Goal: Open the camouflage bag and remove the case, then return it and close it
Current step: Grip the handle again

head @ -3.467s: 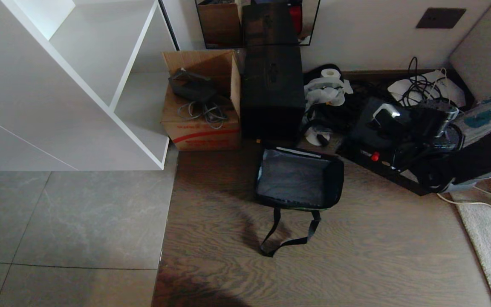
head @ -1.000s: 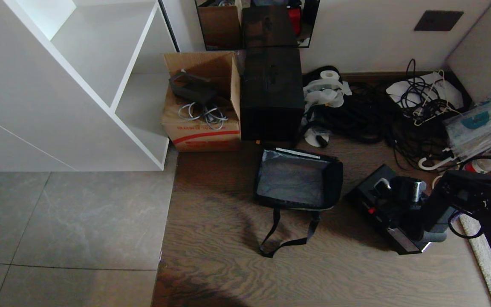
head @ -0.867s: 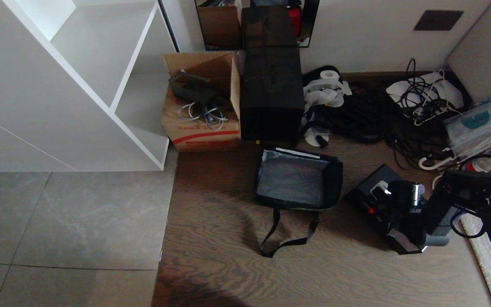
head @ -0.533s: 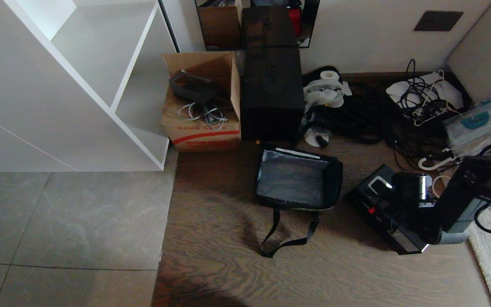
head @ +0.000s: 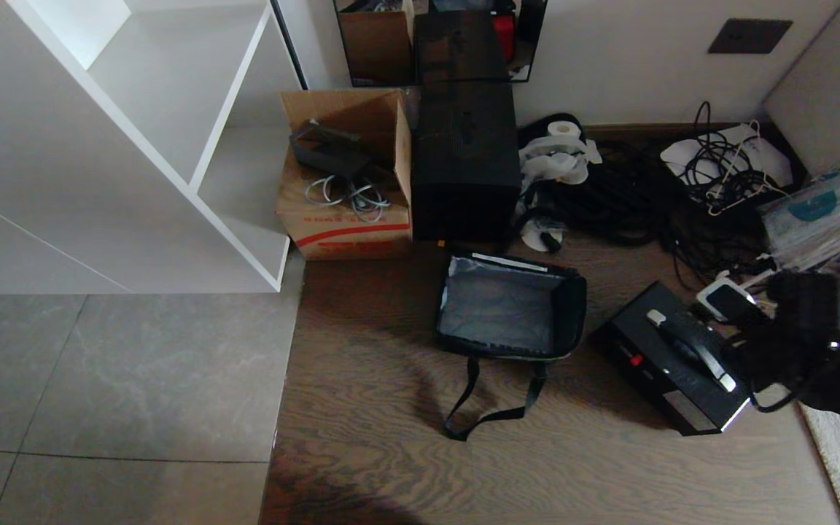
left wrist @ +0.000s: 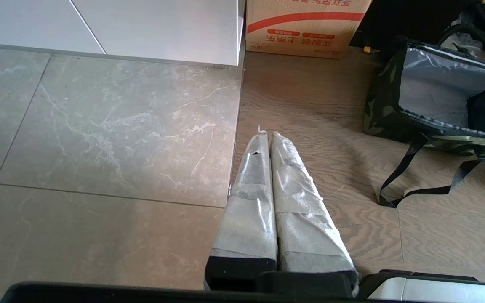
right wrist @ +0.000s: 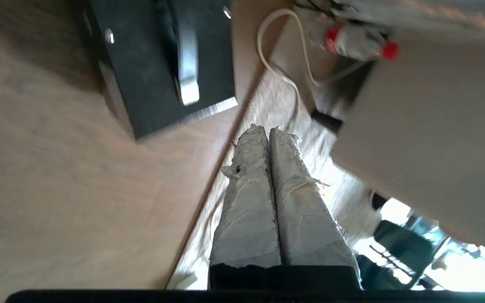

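Case (head: 671, 368) on floor, free | right pincer (right wrist: 267, 130) pressed together, empty, just beside it | left pincer (left wrist: 267, 134) pressed together, parked

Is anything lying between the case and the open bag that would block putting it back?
Nothing visible does. The case sits on bare wood floor just right of the bag, whose top is open and grey interior empty. The right gripper is shut, off the case.

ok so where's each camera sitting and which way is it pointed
Head view: high on the robot, looking down at the open camouflage bag, the case and the right tool's arm.
Left wrist view: behind the shut left tool, over the floor, facing the bag.
Right wrist view: behind the shut right tool, beside the case.
Every view shares bag or case.
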You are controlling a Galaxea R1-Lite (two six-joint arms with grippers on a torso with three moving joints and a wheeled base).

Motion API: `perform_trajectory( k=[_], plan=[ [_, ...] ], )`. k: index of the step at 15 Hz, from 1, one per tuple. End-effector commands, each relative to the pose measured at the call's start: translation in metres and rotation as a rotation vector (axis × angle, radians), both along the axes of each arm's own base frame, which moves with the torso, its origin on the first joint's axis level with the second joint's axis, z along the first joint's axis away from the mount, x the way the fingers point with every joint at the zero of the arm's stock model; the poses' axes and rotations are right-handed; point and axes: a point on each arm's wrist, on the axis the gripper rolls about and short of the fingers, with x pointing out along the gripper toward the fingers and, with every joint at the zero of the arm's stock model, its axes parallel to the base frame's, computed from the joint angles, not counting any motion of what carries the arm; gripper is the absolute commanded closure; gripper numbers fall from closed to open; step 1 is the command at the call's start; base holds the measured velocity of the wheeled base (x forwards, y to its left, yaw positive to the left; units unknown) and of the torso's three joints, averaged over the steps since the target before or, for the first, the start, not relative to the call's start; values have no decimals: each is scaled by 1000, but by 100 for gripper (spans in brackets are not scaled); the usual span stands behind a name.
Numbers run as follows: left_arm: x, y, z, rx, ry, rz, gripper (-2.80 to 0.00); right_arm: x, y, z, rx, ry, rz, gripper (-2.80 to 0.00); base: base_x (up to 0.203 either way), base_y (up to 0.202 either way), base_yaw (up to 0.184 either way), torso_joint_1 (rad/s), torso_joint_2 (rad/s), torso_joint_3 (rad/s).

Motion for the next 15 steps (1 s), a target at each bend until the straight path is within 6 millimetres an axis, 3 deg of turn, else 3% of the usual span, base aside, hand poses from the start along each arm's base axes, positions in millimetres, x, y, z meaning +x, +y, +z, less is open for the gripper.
perform_trajectory(
  k=[1, 5, 8, 10, 12, 15],
  plan=[
    [1, 0, -3, -1, 9, 1, 0, -63, 1, 44, 25, -147, -13, 0, 0, 0, 0, 0, 0, 0],
    [1, 0, -3, -1, 9, 1, 0, -141, 4, 64, 236, -308, -82, 0, 0, 0, 0, 0, 0, 0],
    [1, 0, -3, -1, 9, 1, 0, -200, 8, 63, 427, -438, -7, 0, 0, 0, 0, 0, 0, 0],
    [1, 0, -3, -1, 9, 1, 0, -239, 11, 50, 529, -475, 55, 0, 0, 0, 0, -1, -2, 13],
    [1, 0, -3, -1, 9, 1, 0, -268, 13, 23, 613, -481, 91, 0, 0, 0, 0, 0, 0, 0],
    [1, 0, -3, -1, 9, 1, 0, -289, 15, -10, 748, -500, 163, 0, 0, 0, 0, 0, 0, 0]
  ],
)
